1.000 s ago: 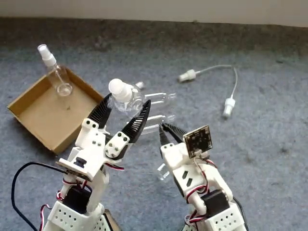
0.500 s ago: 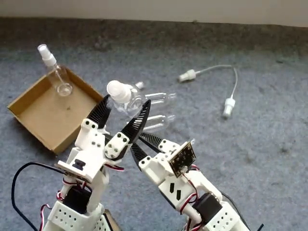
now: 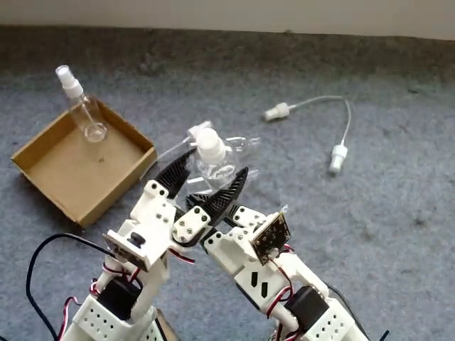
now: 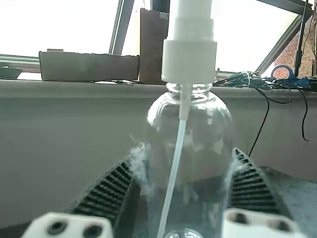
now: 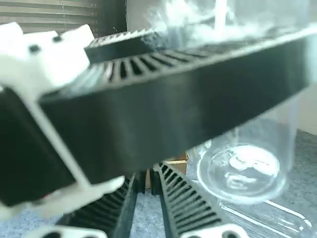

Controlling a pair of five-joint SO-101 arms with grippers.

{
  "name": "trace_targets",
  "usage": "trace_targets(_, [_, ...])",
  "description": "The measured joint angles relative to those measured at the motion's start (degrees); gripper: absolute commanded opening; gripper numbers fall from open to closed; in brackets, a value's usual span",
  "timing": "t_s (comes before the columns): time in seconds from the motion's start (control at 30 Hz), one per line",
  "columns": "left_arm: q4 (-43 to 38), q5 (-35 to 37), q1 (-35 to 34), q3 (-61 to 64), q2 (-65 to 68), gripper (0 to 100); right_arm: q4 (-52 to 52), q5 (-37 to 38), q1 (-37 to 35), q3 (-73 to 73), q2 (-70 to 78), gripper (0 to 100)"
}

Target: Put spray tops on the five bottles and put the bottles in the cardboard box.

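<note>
My left gripper (image 3: 213, 169) is shut on a clear bottle (image 3: 213, 165) that stands upright with a white spray top (image 3: 207, 139) on it. The left wrist view shows the bottle (image 4: 190, 144) between the black fingers (image 4: 111, 191), its tube running down inside. The right arm (image 3: 249, 245) lies just beside and under the left gripper. My right gripper (image 5: 148, 177) is shut with nothing in it, close below the bottle's base (image 5: 242, 168). A second topped bottle (image 3: 82, 106) stands at the far corner of the cardboard box (image 3: 50, 167). Two loose spray tops (image 3: 279, 111) (image 3: 338, 156) lie at the back right.
More clear bottles (image 3: 238, 144) lie on the grey carpet just beyond the held one. A pale wall edge runs along the back. A black cable (image 3: 32, 277) loops at the front left by the left arm's base.
The right arm swung left, ending under the left gripper. The left gripper shifted right with the bottle, which now stands more upright.
</note>
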Motion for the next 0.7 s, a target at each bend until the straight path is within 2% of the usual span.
trace_targets(0.2, [2.81, 0.0, 0.0, 0.0, 0.0, 12, 0.0, 0.18, 0.18, 0.0, 0.0, 0.4])
trace_targets(0.5, [4.84, 0.0, -0.09, 0.0, 0.0, 12, 0.0, 0.09, 12.66, 0.0, 0.0, 0.4])
trace_targets(0.7, [4.84, 0.0, -0.09, 0.0, 0.0, 12, 0.0, 0.09, 14.15, 0.0, 0.0, 0.4])
